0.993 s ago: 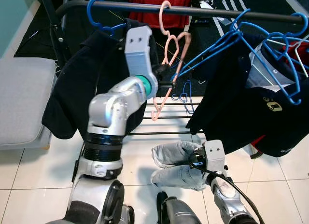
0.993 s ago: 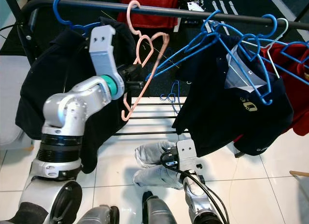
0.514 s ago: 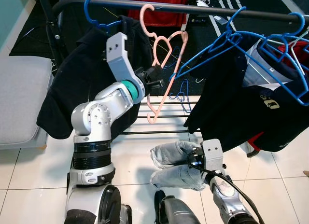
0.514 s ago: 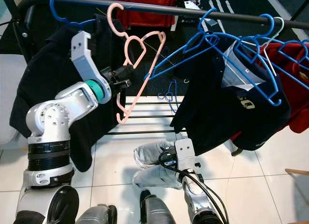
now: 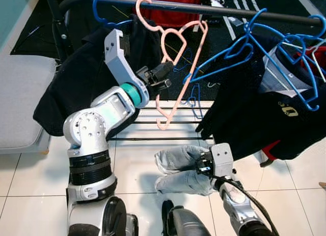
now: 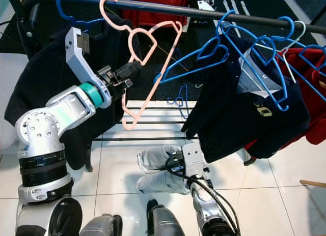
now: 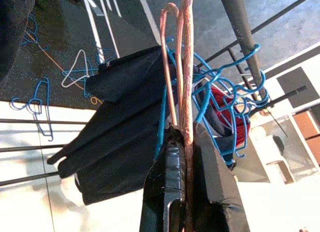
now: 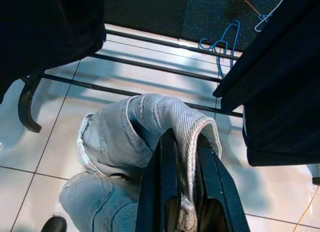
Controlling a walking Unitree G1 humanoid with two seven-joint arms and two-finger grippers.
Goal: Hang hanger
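My left gripper (image 5: pixel 164 76) is raised in front of me, its two black fingers (image 7: pixel 167 184) pinched tight on the pink hanger (image 5: pixel 179 68). I hold it by one of its side bars, with the frame tilted and its lower corner pointing down toward the rack's low bars (image 5: pixel 168 123). The hanger's hook (image 5: pixel 141 11) is up at the black rail (image 5: pixel 204 8), lying against it; I cannot tell whether it is fully over the rail. To the left of the hook a blue hanger (image 5: pixel 101 9) carries a dark garment (image 5: pixel 76 78) that hangs behind my left arm. To the right, several more blue hangers (image 5: pixel 254 42) crowd the rail, with a dark shirt (image 5: pixel 260 119) hanging from them and a red garment (image 6: pixel 310 88) beyond.

My right gripper (image 5: pixel 206 165) is held low, near my waist, its fingers (image 8: pixel 167 182) closed on a fold of light jeans (image 5: pixel 181 167), which bunch up in front of it above the white tiled floor (image 5: pixel 137 159). More hangers lie on the dark floor behind the rack, among them a blue one (image 8: pixel 220 44). A grey cushion (image 5: pixel 23 104) sits at my far left.
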